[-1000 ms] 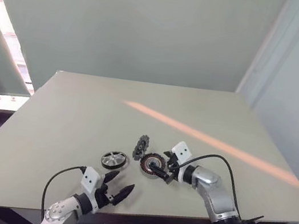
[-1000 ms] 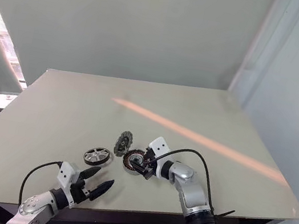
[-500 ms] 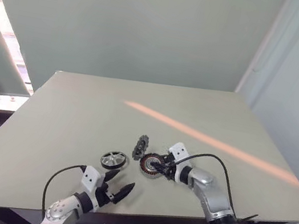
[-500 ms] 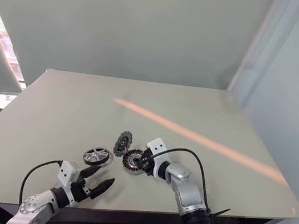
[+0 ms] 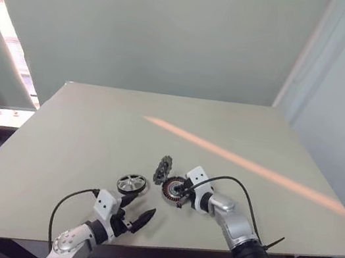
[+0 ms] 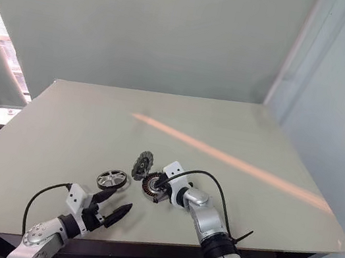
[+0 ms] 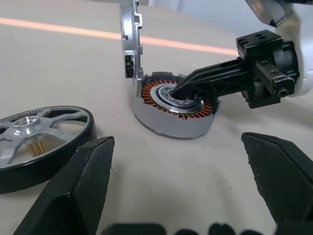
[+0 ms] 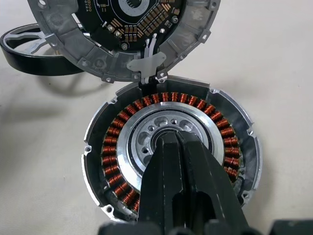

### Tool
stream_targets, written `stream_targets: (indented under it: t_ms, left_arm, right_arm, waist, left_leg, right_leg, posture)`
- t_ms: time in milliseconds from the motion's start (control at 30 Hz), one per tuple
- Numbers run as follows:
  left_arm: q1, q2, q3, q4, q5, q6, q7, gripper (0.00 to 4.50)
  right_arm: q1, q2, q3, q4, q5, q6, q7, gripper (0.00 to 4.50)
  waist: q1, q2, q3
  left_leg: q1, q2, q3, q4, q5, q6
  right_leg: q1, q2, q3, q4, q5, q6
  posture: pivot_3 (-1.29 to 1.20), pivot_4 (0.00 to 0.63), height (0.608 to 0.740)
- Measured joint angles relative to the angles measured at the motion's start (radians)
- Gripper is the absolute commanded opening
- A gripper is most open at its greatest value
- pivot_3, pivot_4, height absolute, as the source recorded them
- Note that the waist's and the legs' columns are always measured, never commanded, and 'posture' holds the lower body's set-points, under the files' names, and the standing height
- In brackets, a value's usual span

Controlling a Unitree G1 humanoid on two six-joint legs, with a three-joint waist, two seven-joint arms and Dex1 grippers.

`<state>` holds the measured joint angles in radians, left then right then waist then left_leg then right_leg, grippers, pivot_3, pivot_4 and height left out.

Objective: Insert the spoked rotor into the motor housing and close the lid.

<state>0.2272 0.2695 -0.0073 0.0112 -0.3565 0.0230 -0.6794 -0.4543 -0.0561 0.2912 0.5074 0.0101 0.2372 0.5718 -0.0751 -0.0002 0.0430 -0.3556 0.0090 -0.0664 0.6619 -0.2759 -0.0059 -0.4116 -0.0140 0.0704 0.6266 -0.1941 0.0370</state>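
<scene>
Here my right pincer (image 8: 178, 147) is pressed together in the motor housing (image 8: 171, 154) hub; rigid metal, fragile copper windings—grip rim only.

Lab or test room: bare pale table (image 5: 92, 128), plain grey-green wall (image 5: 163, 27), no furnishings.

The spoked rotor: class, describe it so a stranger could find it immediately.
On the pale table, near its front edge, three round parts sit together. The spoked rotor lies flat at the left, apart from the motor housing with its raised lid. Its open silver spokes distinguish it.
</scene>
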Motion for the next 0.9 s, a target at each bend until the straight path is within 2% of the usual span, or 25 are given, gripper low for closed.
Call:
stream_targets:
  t_ms: [133,233,433,667,900]
  left_arm:
    - [0.027,-0.031,0.033,-0.052,-0.065,0.106,0.053,4.5]
    - [0.059,-0.091,0.1,-0.11,-0.194,0.239,0.137,4.5]
    - [0.058,-0.14,0.205,-0.125,-0.353,0.407,0.243,4.5]
    - [-0.059,-0.236,0.334,-0.058,-0.522,0.532,0.392,4.5]
    - [-0.135,-0.302,0.41,-0.017,-0.602,0.557,0.498,4.5]
  right_arm:
    - [0.0,-0.002,-0.027,-0.014,0.013,-0.003,0.008,0.01]
    - [0.005,-0.016,-0.045,-0.076,0.027,-0.009,0.02,0.01]
    - [0.046,-0.044,-0.04,-0.187,0.028,-0.005,0.043,0.01]
    - [0.119,-0.082,-0.004,-0.326,0.028,0.014,0.09,0.01]
    - [0.165,-0.112,0.01,-0.382,0.028,0.044,0.103,0.01]
  waist:
    - [0.0,0.0,0.0]
    - [0.0,0.0,0.0]
    - [0.0,0.0,0.0]
    - [0.001,-0.001,0.0]
    - [0.001,-0.002,0.0]
  left_leg:
    - [-0.001,0.0,0.0,0.0,0.0,0.0]
    - [-0.001,0.0,0.0,0.0,0.0,0.0]
    - [-0.001,0.0,-0.001,0.001,0.0,0.0]
    - [-0.001,0.0,-0.001,0.002,0.0,0.0]
    - [-0.001,-0.001,-0.001,0.001,0.0,0.0]
  right_leg:
    - [-0.001,0.0,0.0,0.0,0.0,0.0]
    - [-0.001,0.0,0.0,0.0,0.001,0.001]
    - [0.0,0.0,-0.001,0.0,0.0,0.0]
    - [0.001,0.0,-0.001,-0.001,0.0,0.0]
    - [0.0,0.0,-0.001,-0.001,0.0,0.0]
  posture:
    - [0.0,0.0,0.74]
    - [0.0,0.0,0.74]
    - [0.0,0.0,0.74]
    - [0.0,0.0,0.74]
    - [0.0,0.0,0.74]
